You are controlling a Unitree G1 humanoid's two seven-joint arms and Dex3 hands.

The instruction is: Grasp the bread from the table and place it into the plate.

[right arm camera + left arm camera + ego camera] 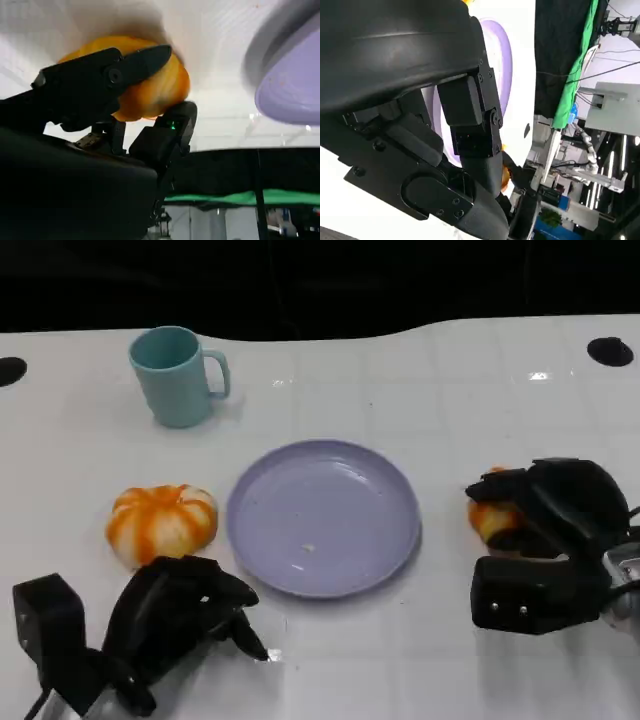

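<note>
White table (400, 640) bears golden-orange rounded bread (492, 516) under right hand (545, 515).

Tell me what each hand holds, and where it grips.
The right hand grips the bread, fingers wrapped over its rounded sides. The left hand holds nothing.

My counter (420, 380) is glossy white with a faint grid of tile lines. The plate (323, 517) is pale lavender, the mug (175, 375) soft teal. One bread (162, 523) is orange with white stripes; another bread (492, 516) is golden orange under my black right robot hand (560, 505).
</note>
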